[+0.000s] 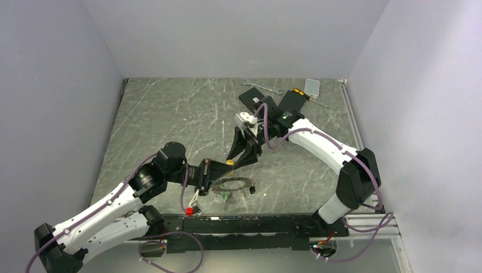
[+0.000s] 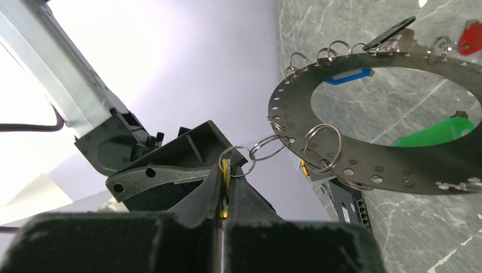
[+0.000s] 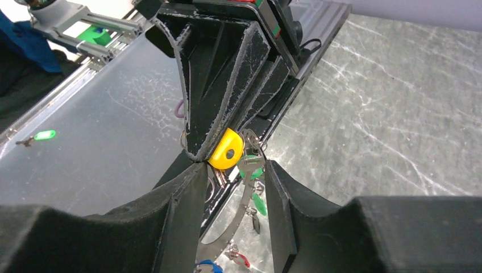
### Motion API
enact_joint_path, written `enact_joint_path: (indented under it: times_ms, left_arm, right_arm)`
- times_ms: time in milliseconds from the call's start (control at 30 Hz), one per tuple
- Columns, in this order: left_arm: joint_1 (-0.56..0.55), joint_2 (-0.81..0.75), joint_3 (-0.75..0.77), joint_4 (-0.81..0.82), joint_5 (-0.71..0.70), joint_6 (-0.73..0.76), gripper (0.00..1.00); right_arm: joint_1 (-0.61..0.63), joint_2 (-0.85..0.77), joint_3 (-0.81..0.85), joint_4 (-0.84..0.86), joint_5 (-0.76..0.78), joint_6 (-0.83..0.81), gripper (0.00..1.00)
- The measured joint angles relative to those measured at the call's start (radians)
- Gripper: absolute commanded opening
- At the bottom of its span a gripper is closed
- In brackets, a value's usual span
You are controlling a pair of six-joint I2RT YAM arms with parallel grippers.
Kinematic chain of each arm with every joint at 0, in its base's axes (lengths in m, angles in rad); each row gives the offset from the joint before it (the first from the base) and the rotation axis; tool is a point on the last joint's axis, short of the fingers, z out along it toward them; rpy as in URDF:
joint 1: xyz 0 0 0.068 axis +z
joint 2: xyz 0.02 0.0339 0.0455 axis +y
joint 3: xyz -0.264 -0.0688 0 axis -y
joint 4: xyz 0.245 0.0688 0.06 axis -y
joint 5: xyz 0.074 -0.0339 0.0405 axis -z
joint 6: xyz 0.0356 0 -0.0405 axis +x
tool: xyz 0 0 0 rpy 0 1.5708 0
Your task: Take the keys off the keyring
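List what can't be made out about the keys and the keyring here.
- Blade of the yellow key: hidden between the left gripper fingers in both wrist views.
- Far side of the keyring and part of the red key: cut off by the left wrist view's right edge.
- Key count: too small in the top view, and the left gripper covers part of the keyring.
- Whether the right gripper touches the keyring: unclear in the right wrist view.
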Motion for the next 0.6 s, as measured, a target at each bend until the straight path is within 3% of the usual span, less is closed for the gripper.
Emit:
enact_joint_path:
  times_ms: [167, 300, 600]
  left_arm:
    - [0.003, -0.001, -0.003, 0.033, 0.009, 0.003, 0.0]
    - [0.01, -0.001, -0.003, 0.042, 0.006, 0.007, 0.0]
    - [0.01, -0.001, -0.003, 0.045, 0.005, 0.018, 0.0]
  right_arm:
    - [-0.006, 0.095, 0.122, -0.38, -0.052, -0.371, 0.55]
    - [-0.026, 0.189, 0.178, -0.652, -0.076, -0.615, 0.56]
    - [-0.029, 0.201, 0.177, -0.827, -0.087, -0.76, 0.53]
